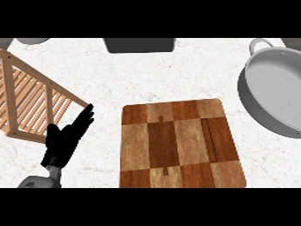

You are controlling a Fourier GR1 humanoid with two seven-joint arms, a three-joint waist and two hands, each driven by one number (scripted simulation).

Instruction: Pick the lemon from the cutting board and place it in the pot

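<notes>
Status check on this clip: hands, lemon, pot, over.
Left hand open, resting left of cutting board. Right hand not in view. No lemon visible on board or in pot. Nothing between board and pot.

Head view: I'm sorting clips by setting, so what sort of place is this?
Most likely a kitchen counter: a white marbled countertop carries a checkered wooden cutting board, a large grey pot with a loop handle, and a slatted wooden rack at the left.

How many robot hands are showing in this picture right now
1. The left hand rests open at the lower left, fingers up, between the wooden rack and the cutting board. The right hand is out of view.
</notes>
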